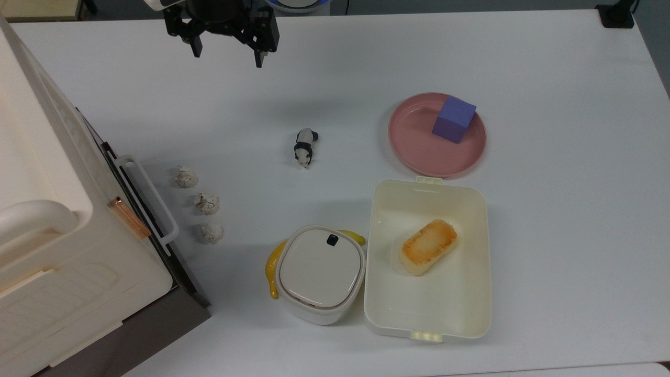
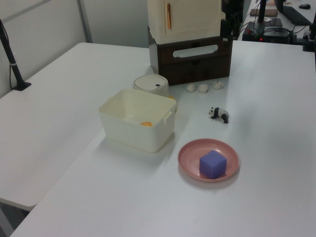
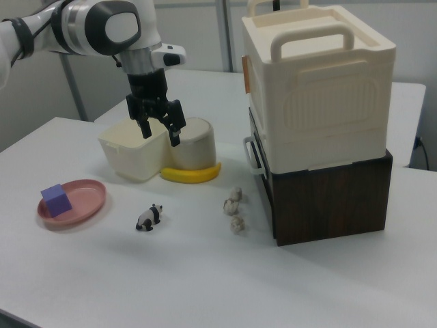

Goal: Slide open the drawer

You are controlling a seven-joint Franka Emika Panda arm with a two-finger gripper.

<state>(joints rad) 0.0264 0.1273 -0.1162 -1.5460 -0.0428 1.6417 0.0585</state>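
The drawer (image 2: 195, 61) is a wide dark brown front low in the cream cabinet (image 3: 321, 102), and it looks about flush with the cabinet body. Its long white bar handle (image 1: 149, 201) runs across the front and also shows in the left view (image 2: 196, 51) and the right view (image 3: 253, 157). My gripper (image 1: 227, 55) hangs open and empty above the table at the top view's upper edge, well away from the handle. In the right view, the gripper (image 3: 160, 133) is above the table to the handle's left, in front of the cream containers.
Three crumpled white balls (image 1: 207, 203) lie on the table just in front of the handle. Further out are a panda toy (image 1: 305, 147), a pink plate (image 1: 419, 152) with a purple cube (image 1: 454, 119), an open lunch box (image 1: 473, 293) holding bread, and a lidded white pot (image 1: 319, 272) beside a banana.
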